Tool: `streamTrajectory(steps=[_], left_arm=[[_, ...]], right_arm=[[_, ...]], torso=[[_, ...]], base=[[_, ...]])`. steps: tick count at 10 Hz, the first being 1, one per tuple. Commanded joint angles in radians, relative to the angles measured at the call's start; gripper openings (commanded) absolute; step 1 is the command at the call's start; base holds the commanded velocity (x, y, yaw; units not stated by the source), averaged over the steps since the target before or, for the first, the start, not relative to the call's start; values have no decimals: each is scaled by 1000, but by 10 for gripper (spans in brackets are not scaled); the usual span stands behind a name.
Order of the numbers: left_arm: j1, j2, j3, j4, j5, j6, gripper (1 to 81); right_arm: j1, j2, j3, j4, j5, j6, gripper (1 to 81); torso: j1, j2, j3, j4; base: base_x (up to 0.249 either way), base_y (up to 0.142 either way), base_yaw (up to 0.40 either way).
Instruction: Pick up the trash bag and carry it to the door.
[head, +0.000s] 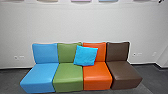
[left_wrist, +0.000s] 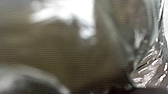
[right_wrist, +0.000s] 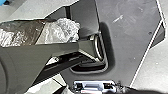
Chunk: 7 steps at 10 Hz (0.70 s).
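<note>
A four-seat sofa (head: 97, 72) lines the wall (head: 82, 25) at twelve o'clock, dark floor (head: 156, 76) past its two-o'clock edge; crinkled, see-through trash bag (right_wrist: 61, 32); whether either hand grips it, cannot tell.

Four joined seats (head: 68, 75), blue, green, orange and brown from left to right, stand near a pale wall (head: 82, 25) on dark flooring (head: 8, 78); a bright blue cushion (head: 85, 55) leans across the green and orange backrests.
</note>
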<state>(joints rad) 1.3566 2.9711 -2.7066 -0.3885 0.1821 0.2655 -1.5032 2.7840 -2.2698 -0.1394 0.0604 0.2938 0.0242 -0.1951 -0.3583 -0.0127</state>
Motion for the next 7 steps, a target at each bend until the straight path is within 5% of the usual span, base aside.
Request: streamTrajectory(steps=[1,3,6,7], left_arm=[[-37,-1,-2,8,89,14,10],[-37,0,-2,7,89,12,10],[-44,13,-13,7,88,11,10],[-49,25,-35,7,85,11,10]], right_arm=[[24,1,-2,-13,-54,-7,811],[24,7,-8,-13,-54,-7,811],[27,11,-8,-14,-54,-7,811],[27,11,-8,-16,-54,-7,811]], torso=[[-24,193,138,0],[-11,72,45,0],[-15,108,63,0],[-15,106,105,0]], base=[[0,0,0],[0,0,0],[0,0,0],[0,0,0]])
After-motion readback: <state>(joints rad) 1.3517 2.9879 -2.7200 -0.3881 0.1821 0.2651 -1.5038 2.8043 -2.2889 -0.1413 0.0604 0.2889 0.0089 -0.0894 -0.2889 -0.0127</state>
